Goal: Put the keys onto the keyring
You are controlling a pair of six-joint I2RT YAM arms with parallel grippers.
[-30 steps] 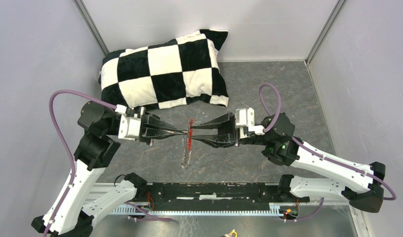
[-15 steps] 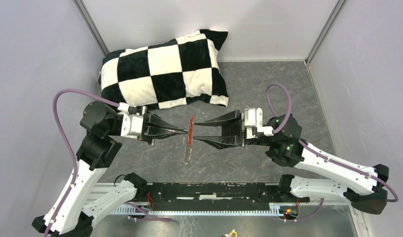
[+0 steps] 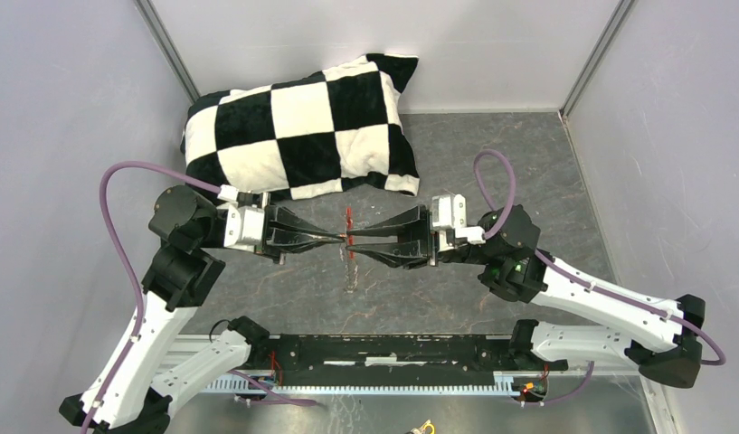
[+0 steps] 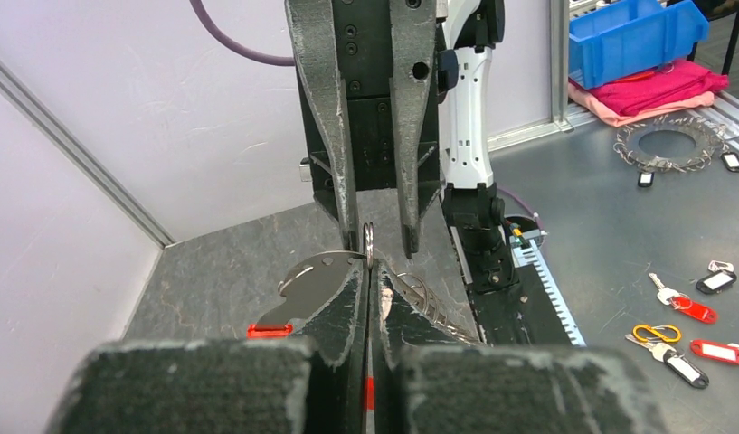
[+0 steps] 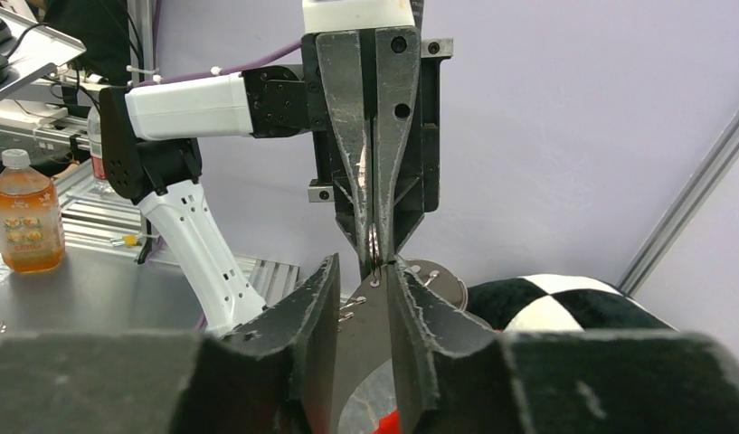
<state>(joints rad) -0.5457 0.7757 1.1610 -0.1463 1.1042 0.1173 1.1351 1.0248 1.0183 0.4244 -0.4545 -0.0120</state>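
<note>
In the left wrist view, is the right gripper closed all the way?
No: the fingertips of the right gripper stand apart, with the keyring, pinched by the left gripper, showing in the gap.

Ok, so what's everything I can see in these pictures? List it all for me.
pillow: one, black-and-white checked, far left of the table.
table: one, mottled grey, under both arms.
keyring: one, silvery ring with a red piece and a chain dangling, held up between the grippers.
bottle: one, orange drink, standing outside the cell.
blue bin: one, outside the cell.
pink cloth: one pile, against the bin.
chain loop: one, silvery, near the cloth.
tagged keys: several, with red, black and white tags, lying outside the cell.
left gripper: one, black, shut on the keyring's ring.
right gripper: one, black, jaws apart either side of that ring.
</note>
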